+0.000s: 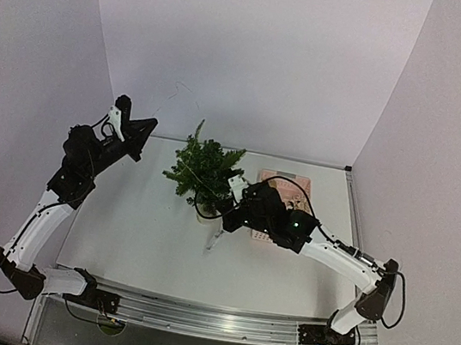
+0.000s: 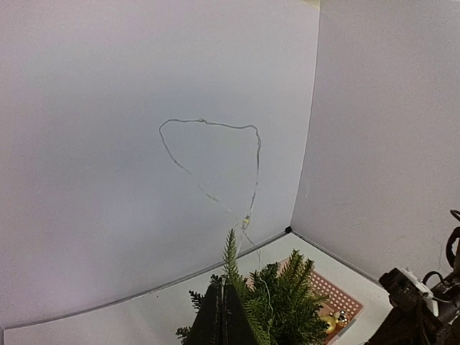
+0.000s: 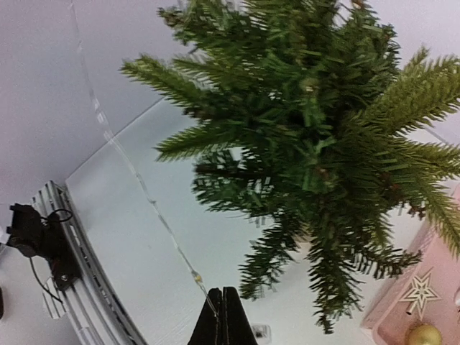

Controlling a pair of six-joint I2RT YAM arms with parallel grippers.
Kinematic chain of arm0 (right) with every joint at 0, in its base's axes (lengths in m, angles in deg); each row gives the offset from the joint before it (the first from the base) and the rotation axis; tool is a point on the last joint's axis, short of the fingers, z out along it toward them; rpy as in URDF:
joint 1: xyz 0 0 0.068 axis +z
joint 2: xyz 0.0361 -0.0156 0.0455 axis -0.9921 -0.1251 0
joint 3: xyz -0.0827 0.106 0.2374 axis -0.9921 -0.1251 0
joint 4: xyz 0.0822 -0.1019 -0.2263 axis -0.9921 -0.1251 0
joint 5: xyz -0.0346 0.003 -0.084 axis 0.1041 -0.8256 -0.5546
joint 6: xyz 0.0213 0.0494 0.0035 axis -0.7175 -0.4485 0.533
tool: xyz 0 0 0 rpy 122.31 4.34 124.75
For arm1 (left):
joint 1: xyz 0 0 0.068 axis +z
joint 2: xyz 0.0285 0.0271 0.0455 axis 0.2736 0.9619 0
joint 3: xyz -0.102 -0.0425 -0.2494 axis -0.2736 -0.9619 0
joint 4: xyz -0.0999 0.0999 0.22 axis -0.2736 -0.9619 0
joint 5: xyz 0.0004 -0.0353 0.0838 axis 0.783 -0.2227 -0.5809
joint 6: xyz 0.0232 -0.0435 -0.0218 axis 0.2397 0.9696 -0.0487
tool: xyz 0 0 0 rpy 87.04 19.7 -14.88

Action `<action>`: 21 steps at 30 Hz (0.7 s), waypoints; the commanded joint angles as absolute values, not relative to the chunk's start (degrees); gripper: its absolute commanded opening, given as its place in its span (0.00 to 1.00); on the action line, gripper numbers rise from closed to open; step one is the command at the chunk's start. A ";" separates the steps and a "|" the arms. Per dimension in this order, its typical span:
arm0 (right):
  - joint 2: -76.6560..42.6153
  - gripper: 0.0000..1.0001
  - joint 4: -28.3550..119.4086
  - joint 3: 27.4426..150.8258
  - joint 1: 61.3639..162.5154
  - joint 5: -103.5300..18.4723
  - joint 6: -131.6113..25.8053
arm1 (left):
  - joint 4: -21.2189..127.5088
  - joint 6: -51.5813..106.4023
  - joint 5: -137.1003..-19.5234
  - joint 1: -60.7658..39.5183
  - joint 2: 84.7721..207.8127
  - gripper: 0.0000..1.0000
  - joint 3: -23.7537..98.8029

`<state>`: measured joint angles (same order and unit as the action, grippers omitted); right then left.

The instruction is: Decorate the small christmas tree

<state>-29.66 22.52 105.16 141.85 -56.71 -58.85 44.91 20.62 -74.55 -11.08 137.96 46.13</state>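
Observation:
The small christmas tree [image 1: 205, 169] [image 2: 287, 302] [image 3: 316, 129] stands upright mid-table, dark green and bushy. A thin light wire [image 2: 208, 123] [image 1: 179, 87] loops in the air above its tip, and one strand drops into the branches. My left gripper [image 1: 149, 126] [image 2: 223, 287] is raised left of the tree, shut, with a strand running down behind the tree tip to its fingertips. My right gripper [image 1: 213, 244] [image 3: 224, 291] hangs low in front of the tree, shut on the wire [image 3: 151, 205], which stretches away taut to the upper left.
A pink perforated basket [image 1: 280, 180] [image 2: 334, 295] [image 3: 402, 316] sits right of the tree, behind my right arm. It holds a gold bauble [image 2: 329, 323] [image 3: 424, 334] and a pale star [image 3: 420, 291]. White walls close in the back and both sides.

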 commanded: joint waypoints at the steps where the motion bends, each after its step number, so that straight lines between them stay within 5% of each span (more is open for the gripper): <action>1: -32.24 0.00 21.13 106.28 139.88 -59.94 -54.94 | 48.83 22.92 -69.82 -10.84 136.70 0.00 43.74; 16: -41.40 0.00 21.53 112.02 138.62 -59.49 -52.07 | 52.58 18.86 -78.19 -10.82 137.02 0.00 39.43; 21: -41.04 0.19 21.42 113.36 138.62 -58.74 -53.68 | 52.51 21.45 -80.01 -10.84 136.84 0.00 37.84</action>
<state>-41.66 21.49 110.33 138.76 -60.21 -52.72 49.61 20.13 -77.09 -11.06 137.65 39.23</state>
